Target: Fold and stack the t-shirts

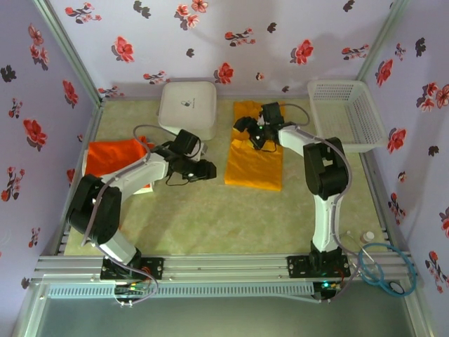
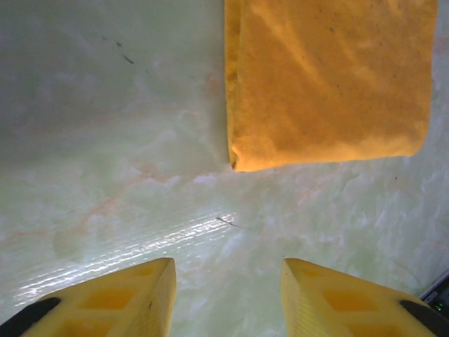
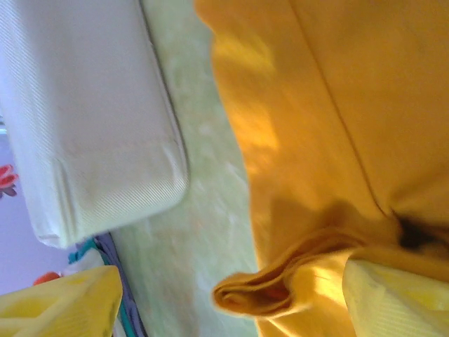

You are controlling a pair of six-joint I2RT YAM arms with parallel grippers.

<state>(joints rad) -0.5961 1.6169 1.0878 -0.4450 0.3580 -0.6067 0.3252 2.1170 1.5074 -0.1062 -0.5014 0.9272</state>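
1. Top external view: the table (image 1: 210, 225) has a pale green marbled surface. Lilac walls (image 1: 280, 21) with red and dark flowers close it on three sides.
2. The mustard t-shirt (image 1: 256, 165) lies folded in the centre. The red-orange t-shirt (image 1: 112, 156) lies at the left edge.
3. A white box (image 1: 187, 105) stands at upper centre and a lattice basket (image 1: 347, 112) at upper right.
4. The left gripper (image 1: 203, 170) hangs over bare table just left of the mustard t-shirt. Its fingers (image 2: 133, 298) are spread, with nothing between them.
5. The right gripper (image 1: 247, 130) is over the upper end of the mustard t-shirt. Its fingers (image 3: 63, 305) are spread wide, with a raised fold of cloth between them, not pinched.
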